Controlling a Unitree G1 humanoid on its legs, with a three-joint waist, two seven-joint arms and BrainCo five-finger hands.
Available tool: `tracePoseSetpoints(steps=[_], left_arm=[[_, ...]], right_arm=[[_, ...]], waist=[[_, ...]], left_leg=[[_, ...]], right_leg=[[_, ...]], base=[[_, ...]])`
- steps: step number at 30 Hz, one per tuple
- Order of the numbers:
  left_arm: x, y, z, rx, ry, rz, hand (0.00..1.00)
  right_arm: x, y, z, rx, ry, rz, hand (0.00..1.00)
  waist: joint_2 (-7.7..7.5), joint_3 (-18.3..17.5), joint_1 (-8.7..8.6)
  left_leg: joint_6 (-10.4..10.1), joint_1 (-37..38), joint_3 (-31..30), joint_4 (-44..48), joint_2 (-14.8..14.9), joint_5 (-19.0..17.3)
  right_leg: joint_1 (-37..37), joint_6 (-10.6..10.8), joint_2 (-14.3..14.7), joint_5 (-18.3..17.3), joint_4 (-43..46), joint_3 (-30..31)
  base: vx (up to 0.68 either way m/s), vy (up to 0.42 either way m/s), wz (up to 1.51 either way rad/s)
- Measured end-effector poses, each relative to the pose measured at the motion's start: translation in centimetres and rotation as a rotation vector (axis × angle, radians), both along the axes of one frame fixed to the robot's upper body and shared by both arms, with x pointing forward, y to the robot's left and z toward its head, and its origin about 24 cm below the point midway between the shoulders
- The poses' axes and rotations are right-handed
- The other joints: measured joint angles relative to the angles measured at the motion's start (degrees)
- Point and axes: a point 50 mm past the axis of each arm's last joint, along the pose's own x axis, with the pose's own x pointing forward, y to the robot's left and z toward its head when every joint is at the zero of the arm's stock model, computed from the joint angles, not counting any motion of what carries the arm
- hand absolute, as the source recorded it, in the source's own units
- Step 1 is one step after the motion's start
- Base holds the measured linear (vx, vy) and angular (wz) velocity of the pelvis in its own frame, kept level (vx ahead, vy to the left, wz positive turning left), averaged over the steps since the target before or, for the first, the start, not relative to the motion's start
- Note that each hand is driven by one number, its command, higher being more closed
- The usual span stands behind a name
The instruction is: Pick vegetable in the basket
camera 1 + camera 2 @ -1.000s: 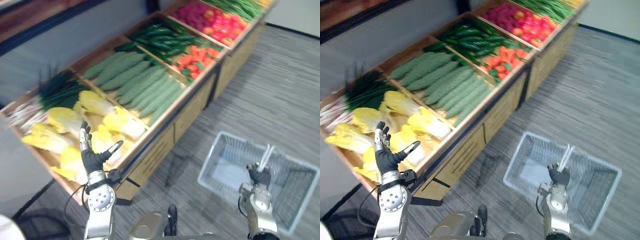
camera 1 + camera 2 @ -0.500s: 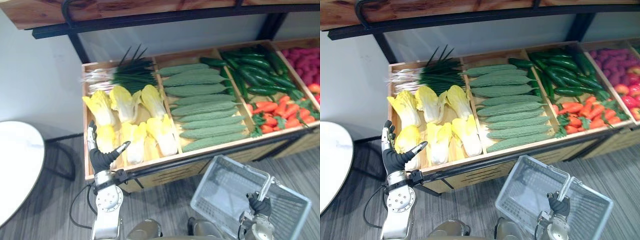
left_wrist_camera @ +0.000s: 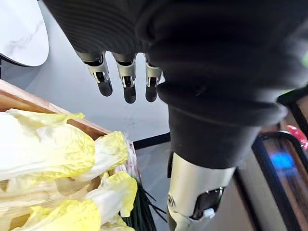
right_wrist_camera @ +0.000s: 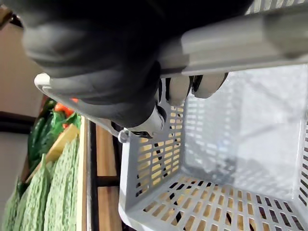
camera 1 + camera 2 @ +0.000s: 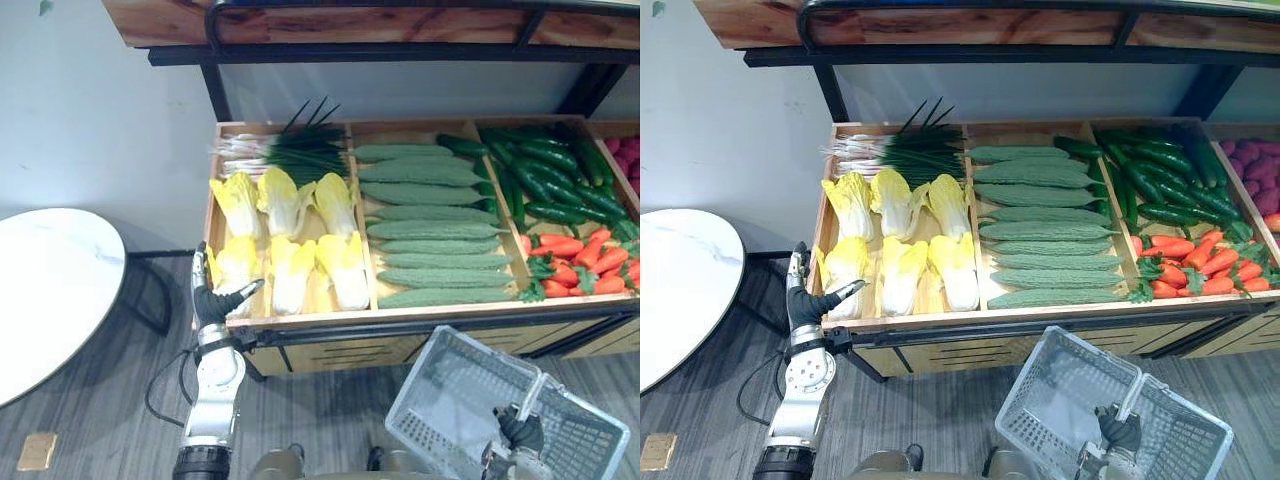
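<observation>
While right hand [image 5: 520,432] is gripping the empty basket [image 5: 440,400] below the stand [image 5: 420,316], left hand [image 5: 212,303] is hovering, fingers open, beside the stand's cabbages [image 5: 290,280]; loose leaves risk tearing and slipping.

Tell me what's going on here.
A humanoid robot stands at a vegetable display. Its right hand is curled round the handle of a grey basket, which holds no vegetable yet. Its left hand, fingers straight and holding nothing, is raised at the display's front left corner, beside the yellow cabbages.
</observation>
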Motion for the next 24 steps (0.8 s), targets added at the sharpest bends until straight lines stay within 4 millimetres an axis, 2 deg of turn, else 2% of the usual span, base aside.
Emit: tracePoseSetpoints(steps=[2, 7, 10, 11, 13, 17, 18, 21, 24], left_arm=[[0.6, 0.4, -0.5, 0.022, 0.038, -0.001, 0.00], [3.0, 0.7, -0.9, 0.080, 0.098, -0.026, 0.00], [4.9, 0.8, -0.7, 0.121, 0.129, -0.046, 0.00], [5.3, 0.9, -0.7, 0.126, 0.137, -0.045, 0.00], [6.6, 0.9, -0.5, 0.146, 0.159, -0.053, 0.00], [8.3, 0.5, 0.4, 0.159, 0.146, -0.052, 0.00], [8.7, 0.5, 0.9, 0.162, 0.131, -0.055, 1.00], [9.4, 0.8, 1.4, 0.163, 0.123, -0.051, 1.00], [10.4, 1.2, 2.8, 0.143, 0.098, -0.042, 1.00]], right_arm=[[0.5, 0.0, 0.2, -0.004, -0.011, 0.022, 1.00], [1.1, -0.2, 0.5, -0.019, -0.022, 0.041, 1.00], [2.5, -0.6, 1.1, -0.047, -0.055, 0.067, 1.00], [2.8, -0.6, 1.3, -0.051, -0.062, 0.076, 1.00], [4.1, -0.3, 1.8, -0.061, -0.088, 0.115, 1.00], [5.6, -0.2, 2.5, -0.070, -0.131, 0.124, 1.00], [6.0, -0.3, 2.7, -0.071, -0.144, 0.124, 1.00], [7.3, 0.3, 3.3, -0.071, -0.175, 0.161, 1.00], [8.9, 1.3, 4.0, -0.069, -0.223, 0.215, 1.00]], waist=[[-0.41, -0.2, -0.98], [-1.12, -0.3, -1.32], [-1.41, 0.0, -3.31], [-1.57, 0.1, -3.50], [-1.84, 1.8, -4.09], [-2.44, 4.8, -4.02], [-2.33, 5.6, -3.94], [-2.23, 6.9, -3.73], [-2.07, 8.7, -3.44]], left_leg=[[-0.7, 0.1, 0.7, -1.9, 0.4, 1.0], [-1.2, -1.3, 2.1, -4.6, 0.6, 2.7], [-1.8, -3.8, 2.7, -4.8, 0.9, 3.3], [-1.8, -4.1, 3.2, -4.8, 1.0, 3.3], [-1.9, -4.3, 4.1, -4.8, 1.8, 3.3], [-3.1, -5.8, 4.9, -5.0, 2.1, 4.9], [-3.4, -6.1, 5.3, -5.2, 2.0, 5.9], [-3.1, -6.1, 5.7, -5.6, 2.5, 6.4], [-2.7, -6.4, 5.4, -7.3, 2.9, 6.6]], right_leg=[[-0.3, 0.0, 0.2, 0.3, -0.8, 0.1], [-3.6, -0.3, 1.2, 0.6, -1.2, 1.7], [-7.2, -1.0, 1.7, 1.3, -1.2, 2.9], [-7.8, -1.1, 2.0, 1.4, -1.2, 3.4], [-8.1, -1.7, 2.9, 2.8, -2.3, 4.9], [-9.7, -2.6, 3.1, 4.7, -3.3, 6.6], [-10.0, -2.5, 3.1, 5.6, -3.8, 6.8], [-10.0, -2.6, 3.7, 7.2, -5.2, 8.2], [-10.2, -1.7, 4.3, 8.7, -7.6, 8.8]], base=[[0.03, -0.035, -0.02], [0.06, -0.024, -0.18], [0.09, -0.020, -0.14], [0.07, -0.013, -0.32], [0.02, -0.015, -0.34], [-0.02, 0.001, -0.16], [-0.06, 0.004, -0.08], [-0.10, 0.001, -0.17], [-0.15, -0.004, -0.10]])
